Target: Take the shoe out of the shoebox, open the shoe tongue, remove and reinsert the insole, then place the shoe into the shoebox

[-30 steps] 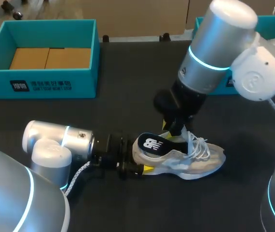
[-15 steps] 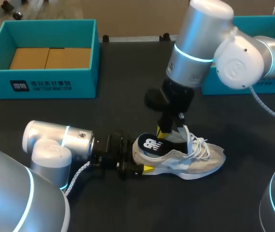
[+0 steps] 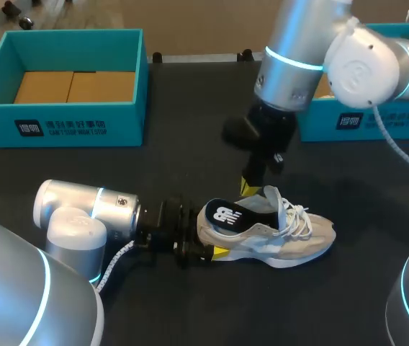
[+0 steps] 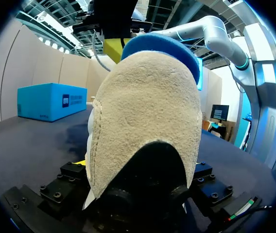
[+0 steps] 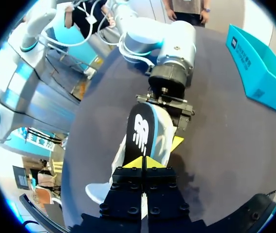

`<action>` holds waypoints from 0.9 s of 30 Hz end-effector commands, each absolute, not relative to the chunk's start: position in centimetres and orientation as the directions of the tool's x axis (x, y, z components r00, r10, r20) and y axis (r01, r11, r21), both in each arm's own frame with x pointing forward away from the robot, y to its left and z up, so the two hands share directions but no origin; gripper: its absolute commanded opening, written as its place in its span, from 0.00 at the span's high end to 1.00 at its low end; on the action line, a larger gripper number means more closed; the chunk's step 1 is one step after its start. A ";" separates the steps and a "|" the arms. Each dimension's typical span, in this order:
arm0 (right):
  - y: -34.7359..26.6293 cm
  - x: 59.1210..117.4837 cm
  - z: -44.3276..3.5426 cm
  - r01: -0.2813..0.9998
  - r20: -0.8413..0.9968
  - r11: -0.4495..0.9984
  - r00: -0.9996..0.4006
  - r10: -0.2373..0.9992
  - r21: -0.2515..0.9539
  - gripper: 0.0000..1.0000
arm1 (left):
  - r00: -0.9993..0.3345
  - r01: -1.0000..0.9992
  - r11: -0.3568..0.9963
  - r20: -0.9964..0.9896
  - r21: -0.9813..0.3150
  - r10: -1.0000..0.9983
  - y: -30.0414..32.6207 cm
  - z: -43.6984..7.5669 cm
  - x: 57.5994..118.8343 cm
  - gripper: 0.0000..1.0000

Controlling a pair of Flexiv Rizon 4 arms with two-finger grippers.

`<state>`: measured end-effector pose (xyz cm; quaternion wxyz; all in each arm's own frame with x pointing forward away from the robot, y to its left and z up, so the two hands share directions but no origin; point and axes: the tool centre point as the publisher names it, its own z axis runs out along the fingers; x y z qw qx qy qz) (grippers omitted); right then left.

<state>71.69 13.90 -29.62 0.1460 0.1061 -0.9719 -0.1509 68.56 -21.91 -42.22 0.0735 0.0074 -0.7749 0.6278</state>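
A beige and white shoe [image 3: 291,239] lies on its sole on the black table, toe to the right. Its dark insole [image 3: 230,214] with a white logo sticks up out of the heel opening. From the left, my left gripper [image 3: 199,249] clasps the heel, one finger on each side. The heel [image 4: 147,111] fills the left wrist view. Just above the insole's front end my right gripper [image 3: 247,189] is shut, beside the raised tongue [image 3: 271,198]. In the right wrist view its yellow tips [image 5: 143,162] meet over the insole [image 5: 140,128]; I cannot tell if they touch it.
A teal shoebox [image 3: 60,128] with brown cardboard inside stands at the back left. A second teal box [image 3: 377,122] stands at the back right, behind my right arm. Bare black table lies in front of the shoe.
My right gripper closed its fingers and lifted up out of the shoe opening, its arm swinging slightly right. The insole, the shoe and the left arm stayed put.
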 end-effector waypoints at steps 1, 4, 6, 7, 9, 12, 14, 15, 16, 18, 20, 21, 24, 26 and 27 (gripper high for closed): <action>14.3 71.7 -28.6 -0.170 0.251 0.939 -0.935 -0.249 0.300 1.00 | -0.989 -0.104 0.211 0.123 -0.972 0.079 -22.0 -42.2 68.5 1.00; 14.3 71.7 -28.6 -0.170 0.251 0.939 -0.935 -0.249 0.300 1.00 | -0.989 -0.104 0.211 0.123 -0.972 0.079 -22.0 -42.2 68.5 1.00; 14.3 71.7 -28.6 -0.170 0.251 0.939 -0.935 -0.249 0.300 1.00 | -0.989 -0.104 0.211 0.123 -0.972 0.079 -22.0 -42.2 68.5 1.00; 14.3 71.7 -28.6 -0.170 0.251 0.939 -0.935 -0.249 0.300 1.00 | -0.989 -0.104 0.211 0.123 -0.972 0.079 -22.0 -42.2 68.5 1.00; 14.3 71.7 -28.6 -0.170 0.251 0.939 -0.935 -0.249 0.300 1.00 | -0.989 -0.104 0.211 0.123 -0.972 0.079 -22.0 -42.2 68.5 1.00; 14.5 71.6 -28.7 -0.163 0.234 0.925 -0.939 -0.252 0.343 1.00 | -0.989 -0.104 0.211 0.123 -0.972 0.079 -22.0 -42.2 68.5 1.00; 14.7 71.7 -28.7 -0.134 0.245 0.922 -0.941 -0.233 0.363 1.00 | -0.989 -0.104 0.211 0.123 -0.972 0.079 -22.0 -42.2 68.5 1.00; 14.8 71.7 -28.7 -0.120 0.249 0.920 -0.942 -0.225 0.374 1.00 | -0.989 -0.104 0.211 0.123 -0.972 0.079 -22.0 -42.2 68.5 1.00; 14.8 71.7 -28.7 -0.109 0.259 0.911 -0.939 -0.225 0.397 1.00 | -0.989 -0.104 0.211 0.123 -0.972 0.079 -22.0 -42.2 68.5 1.00; 14.9 71.8 -28.7 -0.081 0.281 0.909 -0.937 -0.209 0.409 1.00 | -0.989 -0.104 0.211 0.123 -0.972 0.079 -22.0 -42.2 68.5 1.00; 14.7 71.9 -28.7 -0.057 0.302 0.899 -0.931 -0.205 0.434 1.00 | -0.989 -0.104 0.211 0.123 -0.972 0.079 -22.0 -42.2 68.5 1.00; 14.7 71.9 -28.8 -0.045 0.312 0.894 -0.928 -0.202 0.445 1.00 | -0.989 -0.104 0.211 0.123 -0.972 0.079 -22.0 -42.2 68.5 1.00; 14.8 71.8 -29.2 -0.030 0.338 0.886 -0.918 -0.207 0.462 0.80 | -0.989 -0.104 0.211 0.123 -0.972 0.079 -22.0 -42.2 68.5 1.00; 14.9 71.9 -29.5 -0.021 0.353 0.882 -0.912 -0.210 0.471 0.78 | -0.989 -0.104 0.211 0.123 -0.972 0.079 -22.0 -42.2 68.5 1.00; 14.9 71.9 -29.6 -0.016 0.358 0.880 -0.910 -0.210 0.475 0.76 | -0.989 -0.104 0.211 0.123 -0.972 0.079 -22.0 -42.2 68.5 1.00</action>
